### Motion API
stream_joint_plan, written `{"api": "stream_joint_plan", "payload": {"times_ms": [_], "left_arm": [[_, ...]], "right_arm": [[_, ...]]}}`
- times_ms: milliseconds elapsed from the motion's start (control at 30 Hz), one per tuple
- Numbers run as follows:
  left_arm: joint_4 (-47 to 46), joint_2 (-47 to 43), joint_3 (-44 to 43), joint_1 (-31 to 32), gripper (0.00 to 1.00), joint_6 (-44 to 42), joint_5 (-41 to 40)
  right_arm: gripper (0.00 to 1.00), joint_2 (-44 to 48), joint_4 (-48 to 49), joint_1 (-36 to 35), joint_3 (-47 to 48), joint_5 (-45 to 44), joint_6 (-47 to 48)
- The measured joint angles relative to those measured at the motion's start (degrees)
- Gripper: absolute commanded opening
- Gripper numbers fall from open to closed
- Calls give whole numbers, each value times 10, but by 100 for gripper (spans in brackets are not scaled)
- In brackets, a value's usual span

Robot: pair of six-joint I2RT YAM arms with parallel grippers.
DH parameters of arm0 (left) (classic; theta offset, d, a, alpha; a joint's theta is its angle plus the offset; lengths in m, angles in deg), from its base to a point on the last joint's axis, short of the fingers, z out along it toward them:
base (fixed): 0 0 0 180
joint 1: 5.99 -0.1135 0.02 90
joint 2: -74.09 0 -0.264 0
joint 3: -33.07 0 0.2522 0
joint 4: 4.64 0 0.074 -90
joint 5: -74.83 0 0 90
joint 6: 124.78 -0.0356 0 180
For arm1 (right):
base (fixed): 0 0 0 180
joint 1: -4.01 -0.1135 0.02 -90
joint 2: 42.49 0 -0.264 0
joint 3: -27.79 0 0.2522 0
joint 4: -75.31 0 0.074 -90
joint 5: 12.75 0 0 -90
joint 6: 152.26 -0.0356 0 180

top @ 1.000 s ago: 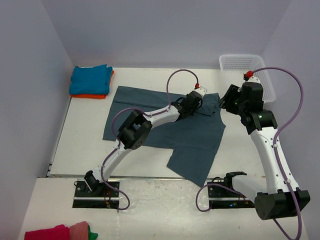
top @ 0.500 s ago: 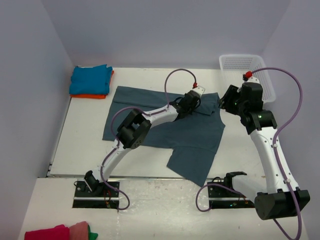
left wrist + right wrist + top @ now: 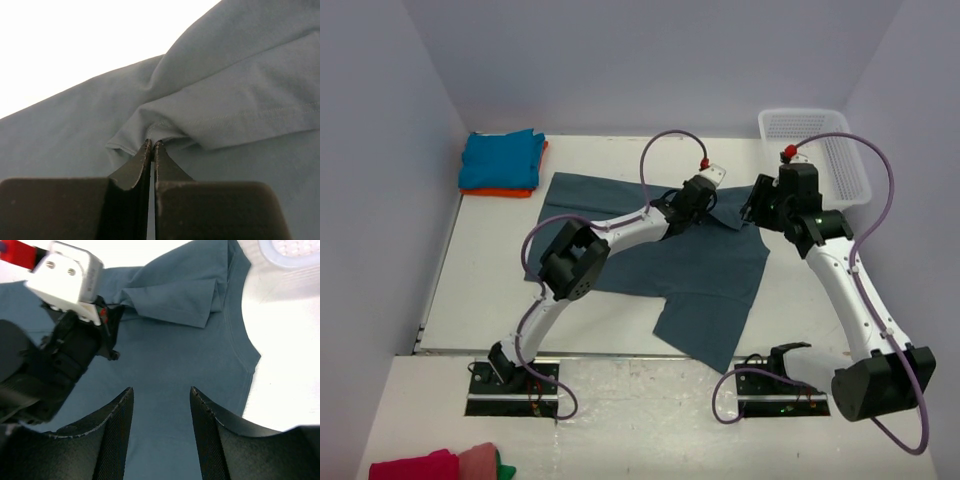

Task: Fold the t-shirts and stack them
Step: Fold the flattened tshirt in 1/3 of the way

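Two folded shirts, turquoise t-shirt (image 3: 500,158) over orange t-shirt (image 3: 507,192), sit stacked at the far left corner. Slate-blue t-shirt (image 3: 710,270) lies spread mid-table, one sleeve crumpled near the collar. Left gripper (image 3: 151,146) is pinched tight on a thin ridge of that cloth; the bite looks shallow, so a pull may slip it free or lift one layer only. Right gripper (image 3: 161,392) hovers half-parted and empty just beside it, so the arms risk a collision. White basket (image 3: 820,135) stands close at far right and could snag a swung hem.
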Motion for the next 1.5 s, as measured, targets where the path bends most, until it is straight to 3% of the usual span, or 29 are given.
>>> {"api": "stream_joint_plan", "payload": {"times_ms": [700, 933, 1333, 1500], "left_arm": [[13, -174, 215, 31, 0, 60, -16], [17, -184, 253, 53, 0, 76, -16], [15, -184, 254, 55, 0, 82, -12], [14, -184, 254, 55, 0, 82, -10]], "right_arm": [[53, -123, -32, -24, 42, -76, -2], [69, -184, -45, -24, 54, -74, -23], [48, -329, -24, -14, 96, -23, -71], [47, -388, -26, 2, 128, -10, -74]]}}
